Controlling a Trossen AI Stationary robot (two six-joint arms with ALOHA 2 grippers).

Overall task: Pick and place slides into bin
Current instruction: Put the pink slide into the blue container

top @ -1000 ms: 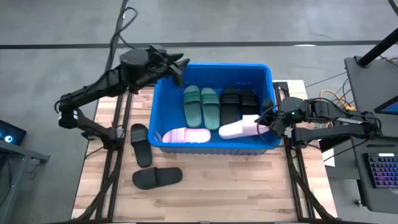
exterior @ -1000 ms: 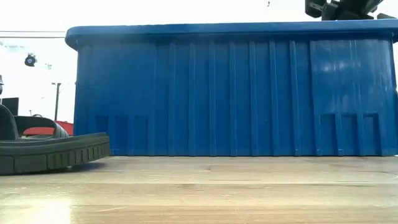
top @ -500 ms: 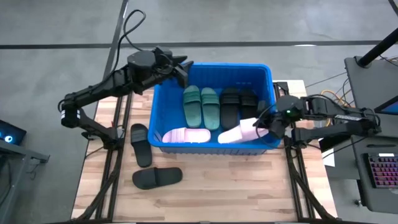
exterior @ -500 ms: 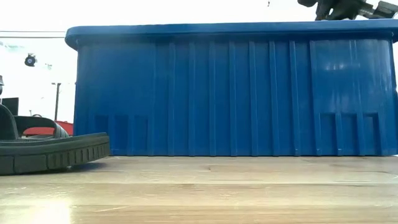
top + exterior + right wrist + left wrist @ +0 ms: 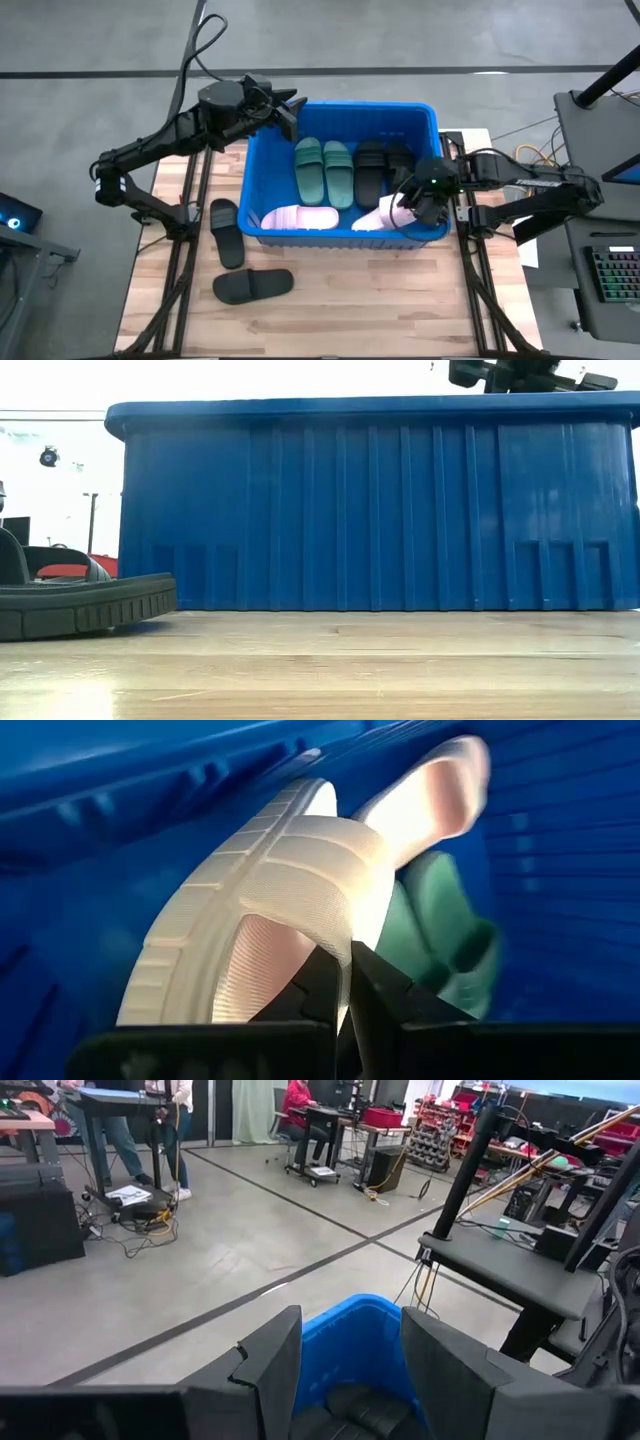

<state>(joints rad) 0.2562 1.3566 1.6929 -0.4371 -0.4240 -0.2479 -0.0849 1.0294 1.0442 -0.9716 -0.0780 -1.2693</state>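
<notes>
The blue bin (image 5: 340,238) stands mid-table and holds two dark green slides (image 5: 323,170), two black slides (image 5: 383,166) and one pale pink slide (image 5: 298,217) lying on its floor. My right gripper (image 5: 404,205) is inside the bin's near right corner, shut on the second pale pink slide (image 5: 376,215), whose ribbed sole fills the right wrist view (image 5: 270,880). Two more black slides (image 5: 226,232) (image 5: 253,286) lie flat on the table left of the bin. My left gripper (image 5: 292,108) hovers open and empty over the bin's far left corner. My right gripper pinches the edge of the pink slide's strap between its two fingers (image 5: 322,982). The fingers come from the table's right, slanting down. The slide slants down from the fingers toward the table's left, inside the bin. I cannot tell whether its lower end touches the floor.
The bin's tall ribbed near wall (image 5: 370,510) fills the low view, with one black slide (image 5: 80,605) left of it. Bare wooden table (image 5: 380,300) lies near of the bin. People and desks show in the room beyond in the left wrist view (image 5: 300,1110).
My right gripper has gone toward the table's left with the pink slide. The slide has tipped from near level to slanting, with its free end lower and close to the near wall. The gripper has stayed shut.
</notes>
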